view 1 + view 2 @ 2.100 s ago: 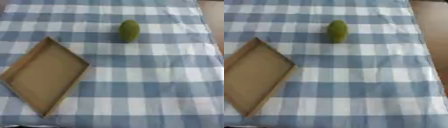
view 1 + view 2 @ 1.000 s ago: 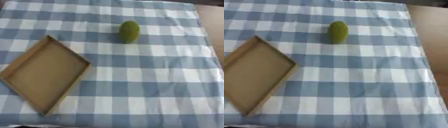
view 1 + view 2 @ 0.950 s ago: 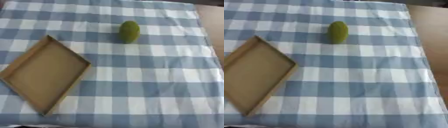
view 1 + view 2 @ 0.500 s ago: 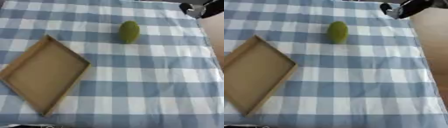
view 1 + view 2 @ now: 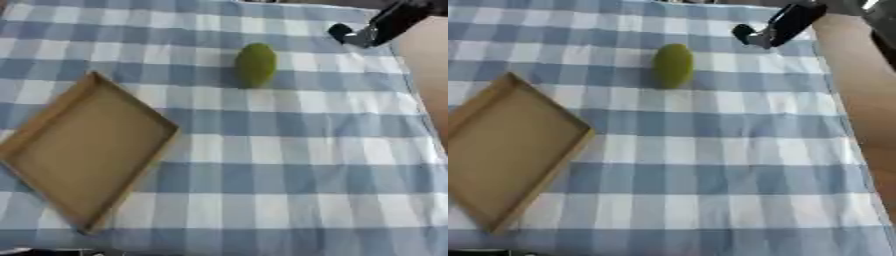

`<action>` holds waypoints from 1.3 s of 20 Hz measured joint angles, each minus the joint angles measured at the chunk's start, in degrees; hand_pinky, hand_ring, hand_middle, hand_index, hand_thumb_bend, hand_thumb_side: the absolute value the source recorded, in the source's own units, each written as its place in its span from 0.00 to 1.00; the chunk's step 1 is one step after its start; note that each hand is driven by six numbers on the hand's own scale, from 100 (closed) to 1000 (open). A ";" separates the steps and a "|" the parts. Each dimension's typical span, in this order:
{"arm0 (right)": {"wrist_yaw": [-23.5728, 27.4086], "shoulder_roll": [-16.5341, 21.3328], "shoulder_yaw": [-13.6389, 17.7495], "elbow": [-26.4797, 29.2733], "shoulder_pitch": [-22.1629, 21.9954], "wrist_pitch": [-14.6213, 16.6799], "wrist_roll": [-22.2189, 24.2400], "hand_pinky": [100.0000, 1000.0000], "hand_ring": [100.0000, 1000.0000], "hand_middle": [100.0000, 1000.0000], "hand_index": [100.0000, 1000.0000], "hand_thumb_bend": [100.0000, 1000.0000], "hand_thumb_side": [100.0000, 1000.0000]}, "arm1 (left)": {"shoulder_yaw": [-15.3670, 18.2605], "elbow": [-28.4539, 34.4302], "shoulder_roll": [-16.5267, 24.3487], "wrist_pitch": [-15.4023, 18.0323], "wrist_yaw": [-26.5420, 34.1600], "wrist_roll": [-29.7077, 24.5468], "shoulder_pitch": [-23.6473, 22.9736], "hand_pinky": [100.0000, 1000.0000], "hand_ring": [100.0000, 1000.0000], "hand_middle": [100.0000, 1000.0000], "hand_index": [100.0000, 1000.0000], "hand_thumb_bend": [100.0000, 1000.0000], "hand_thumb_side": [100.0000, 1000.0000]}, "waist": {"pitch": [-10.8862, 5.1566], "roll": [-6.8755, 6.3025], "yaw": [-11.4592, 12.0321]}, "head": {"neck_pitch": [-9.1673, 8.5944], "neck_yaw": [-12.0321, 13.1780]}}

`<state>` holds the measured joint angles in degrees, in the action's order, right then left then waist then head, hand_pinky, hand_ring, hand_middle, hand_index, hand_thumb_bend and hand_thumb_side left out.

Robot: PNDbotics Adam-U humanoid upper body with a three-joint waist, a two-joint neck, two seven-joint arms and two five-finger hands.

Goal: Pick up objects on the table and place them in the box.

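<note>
A green oval fruit (image 5: 255, 64) lies on the blue-and-white checked cloth, in the far middle of the table. A shallow brown cardboard box (image 5: 80, 148) sits empty at the left, turned at an angle. My right hand (image 5: 773, 26) comes in from the upper right corner, dark and blurred, above the cloth and to the right of the fruit, apart from it. Its fingers are too blurred to read. The left hand shows in neither view.
The checked cloth (image 5: 289, 165) covers the table; its right edge (image 5: 846, 140) gives way to bare brown wood. The near and right parts of the cloth hold nothing else.
My right hand has entered from the upper right corner and moved left and down toward the fruit. The fruit and the box have stayed in place.
</note>
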<state>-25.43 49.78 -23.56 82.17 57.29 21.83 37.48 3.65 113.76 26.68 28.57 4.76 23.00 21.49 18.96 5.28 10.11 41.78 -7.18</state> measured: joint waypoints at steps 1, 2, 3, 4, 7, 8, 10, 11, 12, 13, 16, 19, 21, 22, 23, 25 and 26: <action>-0.16 -0.91 -0.19 -1.20 0.60 0.34 0.33 0.98 1.00 0.94 0.99 0.00 0.17 | 0.00 0.00 0.00 -0.03 0.04 -0.04 0.00 0.57 0.61 0.60 0.77 0.14 0.38 | -0.02 0.00 0.00 | 0.01 -0.01; -0.22 -1.81 -0.36 -2.43 1.16 0.65 0.64 0.98 1.00 0.94 0.99 0.00 0.18 | -0.01 0.00 0.00 -0.05 0.07 -0.08 0.00 0.57 0.61 0.60 0.77 0.14 0.38 | -0.05 0.00 0.00 | 0.01 -0.02; -0.26 -2.70 -0.51 -3.63 1.69 0.95 0.98 0.99 1.00 0.94 0.99 0.00 0.19 | -0.01 0.00 0.00 -0.05 0.09 -0.11 0.00 0.57 0.61 0.60 0.77 0.14 0.38 | -0.06 -0.01 0.01 | 0.02 -0.04; -0.36 -3.60 -0.61 -4.79 2.18 1.28 1.39 0.99 1.00 0.94 1.00 0.00 0.19 | -0.01 0.00 0.00 -0.04 0.11 -0.13 0.00 0.57 0.61 0.60 0.77 0.14 0.38 | -0.07 -0.01 0.04 | 0.03 -0.10; -1.04 -6.38 -1.03 -8.23 3.43 2.23 2.76 0.99 1.00 0.95 1.00 0.00 0.19 | -0.01 0.00 0.00 -0.03 0.18 -0.16 0.06 0.57 0.61 0.60 0.77 0.14 0.38 | -0.07 -0.01 0.22 | 0.06 -0.50; -1.53 -7.25 -1.15 -9.39 3.77 2.57 3.13 0.99 1.00 0.95 1.00 0.00 0.19 | -0.01 0.00 0.00 -0.03 0.21 -0.16 0.12 0.57 0.61 0.60 0.77 0.14 0.38 | -0.07 -0.02 0.27 | 0.06 -0.55; -2.46 -8.88 -1.19 -11.62 4.25 3.22 3.70 0.99 1.00 0.95 1.00 0.00 0.19 | -0.01 0.00 -0.01 -0.03 0.24 -0.16 0.20 0.57 0.61 0.60 0.77 0.14 0.38 | -0.07 -0.02 0.48 | 0.07 -0.73; -2.90 -9.60 -1.19 -12.65 4.39 3.38 3.78 0.99 1.00 0.96 1.00 0.00 0.20 | -0.01 0.00 -0.01 -0.03 0.25 -0.17 0.22 0.57 0.61 0.60 0.77 0.14 0.38 | -0.07 -0.02 0.52 | 0.12 -0.84; -3.32 -10.23 -1.19 -13.59 4.52 3.47 3.69 1.00 1.00 0.96 1.00 0.00 0.19 | -0.02 0.00 -0.01 -0.03 0.25 -0.17 0.27 0.57 0.61 0.60 0.77 0.14 0.38 | -0.06 -0.02 0.53 | 0.29 -0.96; -3.71 -10.77 -1.19 -14.42 4.68 3.61 3.54 1.00 1.00 0.96 1.00 0.00 0.18 | -0.02 0.00 -0.02 -0.02 0.26 -0.18 0.31 0.57 0.61 0.60 0.77 0.14 0.38 | -0.04 -0.02 0.58 | 0.51 -1.09; -4.21 -12.03 -1.19 -16.33 4.78 4.13 3.02 1.00 1.00 0.96 1.00 0.00 0.19 | -0.03 0.00 -0.02 0.02 0.26 -0.22 0.67 0.57 0.61 0.60 0.77 0.14 0.38 | 0.09 0.12 1.00 | 1.27 -1.78; -4.97 -12.47 -1.18 -17.58 5.02 4.73 2.42 1.00 1.00 0.96 1.00 0.00 0.21 | -0.04 0.00 -0.02 0.09 0.26 -0.29 0.80 0.57 0.61 0.60 0.77 0.14 0.38 | 0.10 0.20 1.15 | 1.75 -2.29; -5.55 -12.80 -1.17 -18.13 5.02 5.22 1.94 1.00 1.00 0.96 1.00 0.00 0.21 | -0.06 0.00 -0.02 0.07 0.26 -0.32 0.84 0.57 0.61 0.60 0.77 0.14 0.38 | 0.13 0.26 1.20 | 2.00 -2.50; -5.79 -12.87 -1.17 -18.33 5.03 5.46 1.69 1.00 1.00 0.96 1.00 0.00 0.23 | -0.08 0.00 -0.02 0.06 0.27 -0.34 0.88 0.57 0.61 0.60 0.77 0.13 0.37 | 0.15 0.31 1.21 | 2.00 -2.53; -6.12 -12.96 -1.17 -18.47 5.03 5.73 1.43 1.00 1.00 0.96 1.00 0.00 0.23 | -0.14 0.00 -0.02 0.03 0.28 -0.37 0.93 0.57 0.61 0.60 0.77 0.13 0.38 | 0.19 0.33 1.24 | 2.00 -2.53; -6.80 -13.36 -1.19 -18.75 4.97 6.30 0.86 1.00 1.00 0.96 1.00 0.00 0.22 | -0.32 0.00 -0.03 -0.02 0.31 -0.43 1.10 0.57 0.61 0.60 0.77 0.13 0.38 | 0.39 0.32 1.32 | 2.00 -2.53; -7.13 -13.54 -1.20 -19.00 4.92 6.57 0.59 1.00 1.00 0.96 1.00 0.00 0.22 | -0.37 0.00 -0.04 -0.05 0.32 -0.47 1.17 0.57 0.61 0.60 0.77 0.13 0.38 | 0.49 0.32 1.37 | 1.99 -2.53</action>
<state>-32.56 36.25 -24.76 63.18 62.21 28.40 38.07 3.28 113.76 26.64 28.52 5.08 22.53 22.67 19.46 5.60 11.48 43.77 -9.72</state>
